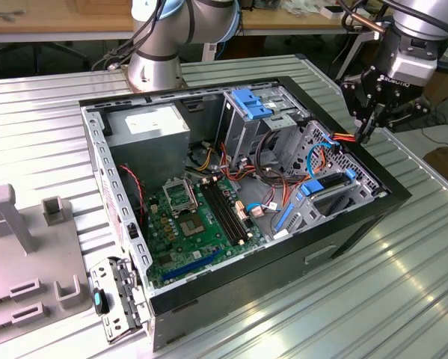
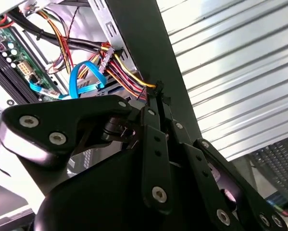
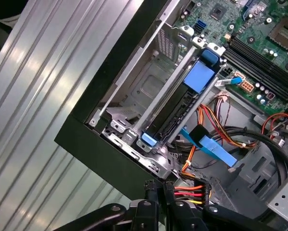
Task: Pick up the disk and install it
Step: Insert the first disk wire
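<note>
At case rim [image 1: 392, 187], beside power wires [image 3: 189, 193]: gripper [image 1: 366, 133] claw narrowed, wire bundle held; disk [image 3: 175, 113] lying in bay [image 3: 151, 84]; other wires best avoided.

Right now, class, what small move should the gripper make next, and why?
Probably carry the wire bundle toward the disk, which already sits in its bay: the gripper appears shut on the bundle at the case wall.

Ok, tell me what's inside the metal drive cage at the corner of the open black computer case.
The flat dark grey-black disk, framed by its bright blue plastic carrier, sits inside the silver metal cage. Whatever lies beneath it is covered.
</note>
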Controlling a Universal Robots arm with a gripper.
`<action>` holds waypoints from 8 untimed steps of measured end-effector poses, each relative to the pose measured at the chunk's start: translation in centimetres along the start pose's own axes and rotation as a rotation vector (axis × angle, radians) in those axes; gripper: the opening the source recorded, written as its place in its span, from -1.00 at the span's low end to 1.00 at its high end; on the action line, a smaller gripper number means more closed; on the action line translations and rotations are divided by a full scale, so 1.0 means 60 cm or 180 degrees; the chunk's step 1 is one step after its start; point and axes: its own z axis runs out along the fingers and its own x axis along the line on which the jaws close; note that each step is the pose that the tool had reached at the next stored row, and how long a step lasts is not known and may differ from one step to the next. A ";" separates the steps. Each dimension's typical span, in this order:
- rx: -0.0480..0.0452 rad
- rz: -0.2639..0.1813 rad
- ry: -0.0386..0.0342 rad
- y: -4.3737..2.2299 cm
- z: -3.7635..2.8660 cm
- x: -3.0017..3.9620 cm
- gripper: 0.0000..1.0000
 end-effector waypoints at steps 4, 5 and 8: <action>-0.0023 0.0188 0.0011 0.000 0.000 0.000 -0.67; -0.0027 0.0221 0.0013 0.000 0.000 0.000 -0.67; -0.0044 0.0360 0.0020 0.000 0.000 0.000 -0.67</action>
